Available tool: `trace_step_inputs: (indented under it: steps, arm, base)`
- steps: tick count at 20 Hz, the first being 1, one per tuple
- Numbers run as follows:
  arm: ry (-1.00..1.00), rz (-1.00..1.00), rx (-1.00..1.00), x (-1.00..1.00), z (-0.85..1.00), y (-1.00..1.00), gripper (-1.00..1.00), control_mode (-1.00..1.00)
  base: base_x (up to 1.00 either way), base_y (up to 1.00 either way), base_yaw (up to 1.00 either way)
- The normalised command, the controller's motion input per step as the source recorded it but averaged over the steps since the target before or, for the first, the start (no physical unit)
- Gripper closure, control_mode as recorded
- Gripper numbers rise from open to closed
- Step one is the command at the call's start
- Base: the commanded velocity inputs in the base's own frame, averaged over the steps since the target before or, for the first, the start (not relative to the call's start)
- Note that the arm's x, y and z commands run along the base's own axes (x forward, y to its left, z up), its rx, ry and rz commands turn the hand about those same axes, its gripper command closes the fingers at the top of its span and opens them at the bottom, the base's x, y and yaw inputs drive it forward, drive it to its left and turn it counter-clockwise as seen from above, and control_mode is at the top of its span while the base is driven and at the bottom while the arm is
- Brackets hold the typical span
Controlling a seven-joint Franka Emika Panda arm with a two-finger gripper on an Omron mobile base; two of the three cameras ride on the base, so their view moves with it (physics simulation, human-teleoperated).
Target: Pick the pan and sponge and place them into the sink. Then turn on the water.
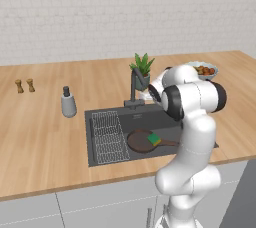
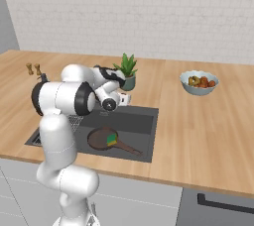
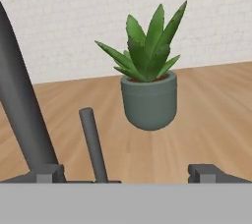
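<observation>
Simulated kitchen counter with the arm at the faucet. The pan (image 1: 141, 140) lay on the floor of the sink (image 1: 100, 158), right of the wire rack (image 1: 107, 137), its thin handle pointing right. The sponge (image 1: 154, 138) rested on the pan's right part, green face up. The gripper (image 3: 125, 173) was released, its 2 fingertips (image 3: 47, 173) spread wide and grasping nothing. In the hand view, the faucet's slim lever (image 3: 93, 144) rose between the tips, nearer the left one, with the faucet's thick column (image 3: 19, 105) further left. A potted plant (image 3: 148, 78) stood behind on the wooden counter (image 1: 40, 137). A fruit bowl (image 2: 199, 82) sat well right of the sink.
</observation>
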Motion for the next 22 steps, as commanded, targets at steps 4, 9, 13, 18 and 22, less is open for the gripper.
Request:
trace_step_inputs:
  steps: [4, 9, 13, 18, 22]
  arm:
    - [0.0, 0.0, 0.0, 0.2, 0.0, 0.0, -1.0, -1.0]
    - [0.0, 0.0, 0.0, 0.17, 0.0, 0.0, -1.0, -1.0]
    - [0.0, 0.0, 0.0, 0.06, 0.0, 0.0, -1.0, -1.0]
    - [0.0, 0.0, 0.0, 0.06, 0.0, 0.02, -1.0, -1.0]
    - [0.0, 0.0, 0.0, 0.13, 0.0, 0.05, -1.0, -1.0]
  base:
    - [0.0, 0.0, 0.0]
    - [0.0, 0.0, 0.0]
    - [0.0, 0.0, 0.0]
    - [0.0, 0.0, 0.0]
    - [0.0, 0.0, 0.0]
